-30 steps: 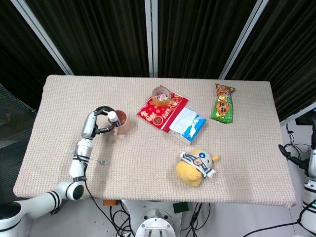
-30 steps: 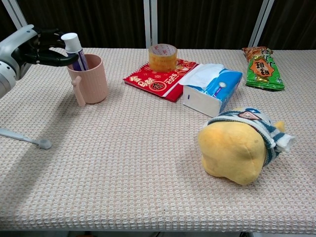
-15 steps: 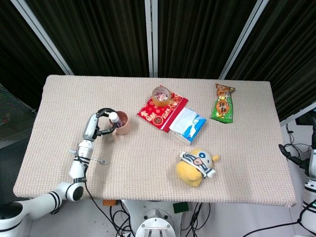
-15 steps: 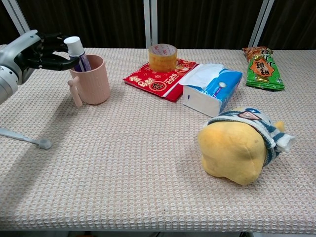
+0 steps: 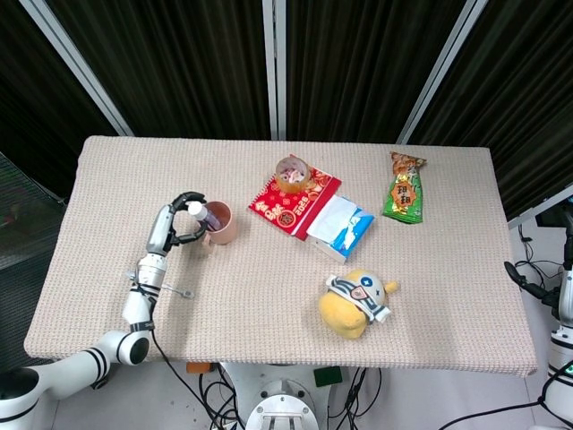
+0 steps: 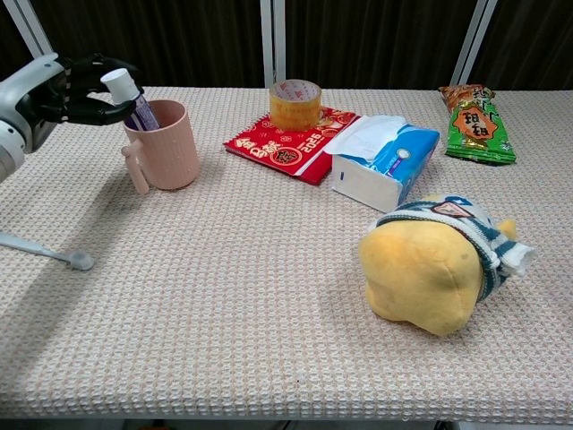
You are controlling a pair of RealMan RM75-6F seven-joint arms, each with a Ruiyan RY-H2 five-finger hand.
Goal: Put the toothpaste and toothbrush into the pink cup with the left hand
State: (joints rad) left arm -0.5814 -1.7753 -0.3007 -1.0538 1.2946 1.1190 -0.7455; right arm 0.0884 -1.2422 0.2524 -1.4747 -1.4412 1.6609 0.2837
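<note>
The pink cup [image 6: 166, 148] [image 5: 223, 225] stands upright on the left side of the table, its handle toward the front. The toothpaste [image 6: 131, 99] [image 5: 206, 213], a purple tube with a white cap, stands with its lower end inside the cup and leans left over the rim. My left hand [image 6: 64, 90] [image 5: 174, 222] is just left of the cup and pinches the tube near its cap between fingers above and thumb below. The toothbrush [image 6: 47, 252] [image 5: 175, 290] lies flat on the table in front of the hand, untouched. My right hand is beside the table at the far right, empty.
A tape roll [image 6: 295, 103] sits on a red packet [image 6: 291, 143] behind the middle. A tissue pack [image 6: 385, 159] lies right of it, a green snack bag [image 6: 474, 124] at the far right and a yellow plush toy [image 6: 439, 264] at the front right.
The toothpaste has tipped from nearly upright to leaning left over the cup's rim, and my left hand has drawn slightly left with its cap. The cup and toothbrush stayed put.
</note>
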